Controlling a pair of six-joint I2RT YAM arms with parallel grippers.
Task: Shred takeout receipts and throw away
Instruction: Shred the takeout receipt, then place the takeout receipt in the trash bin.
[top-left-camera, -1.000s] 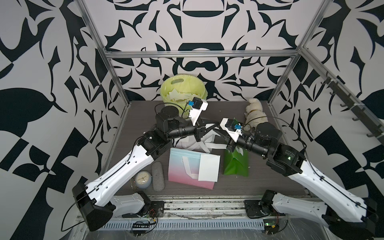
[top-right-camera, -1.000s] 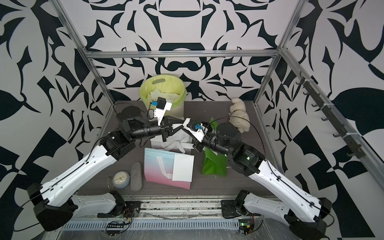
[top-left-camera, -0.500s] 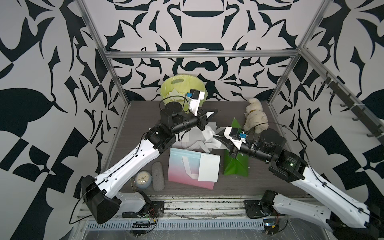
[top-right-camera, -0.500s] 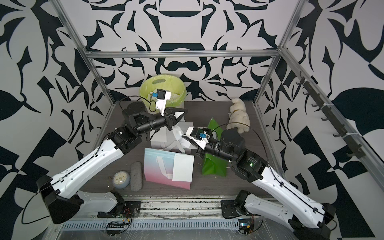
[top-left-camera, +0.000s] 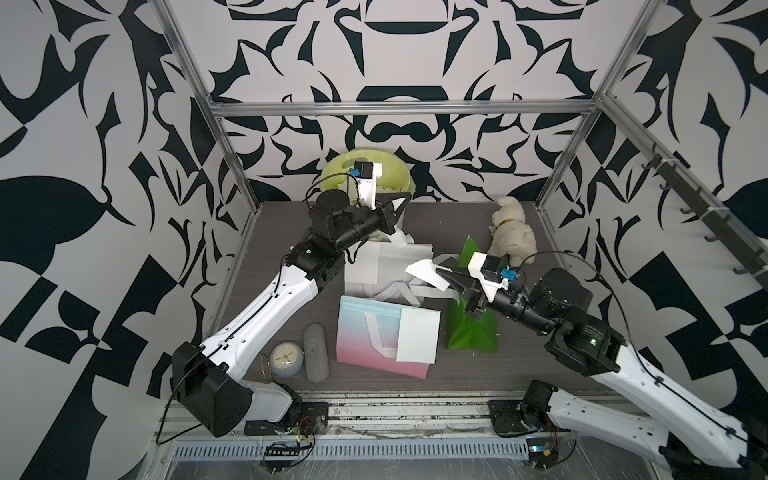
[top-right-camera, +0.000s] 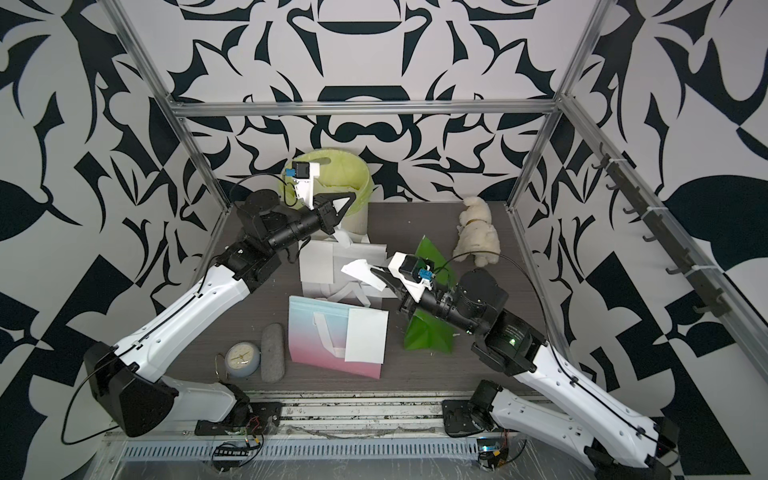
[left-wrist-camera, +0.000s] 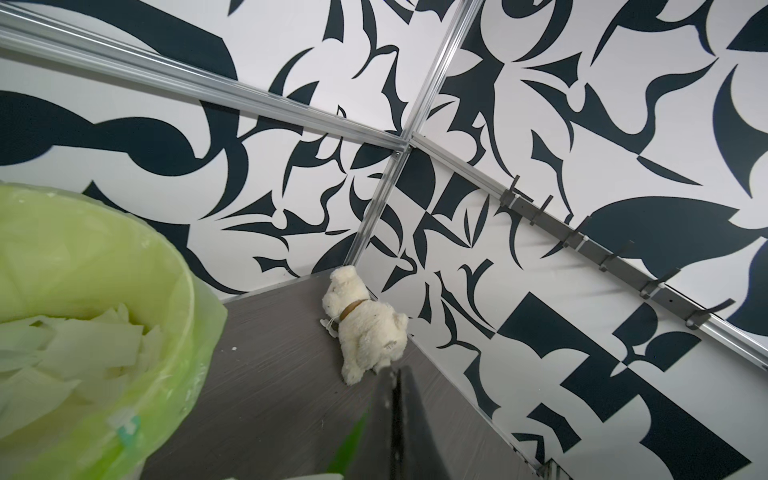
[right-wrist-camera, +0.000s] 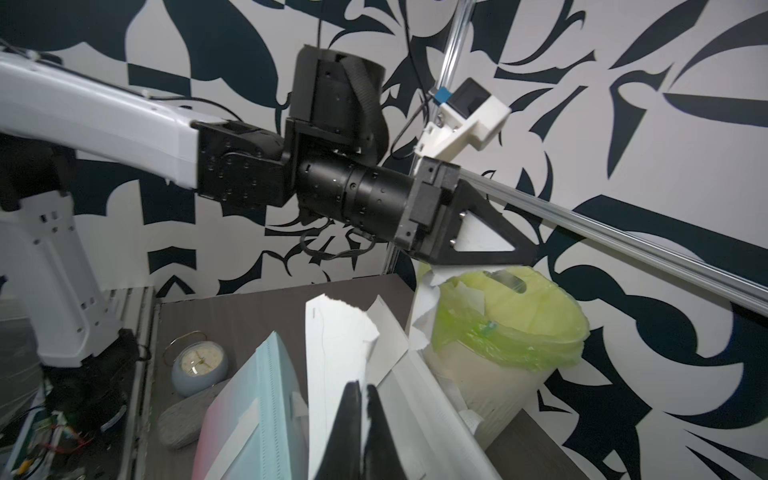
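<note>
Near edge of the table (top-left-camera: 478, 374), left part: one clock (top-left-camera: 286, 359), with one grey stone (top-left-camera: 316, 352) just beside it. Center near: one pink-to-blue gift bag (top-left-camera: 365, 332) lying flat, one whole receipt (top-left-camera: 419, 337) on top of it. Right of it is one green paper bag (top-left-camera: 473, 332).

Mid-table: one white tote bag (top-left-camera: 382, 266). Above it the right gripper (top-left-camera: 441, 272) is clenched on one torn receipt piece (top-left-camera: 422, 268).

Far edge: one lime-lined bin (top-left-camera: 395, 174) holds receipt scraps (left-wrist-camera: 83, 349), too many and overlapped to count. The left gripper (top-left-camera: 402, 204) is at the bin's rim with its jaws closed; can't tell if a scrap is pinched. Far right corner: one plush dog (top-left-camera: 511, 237).
</note>
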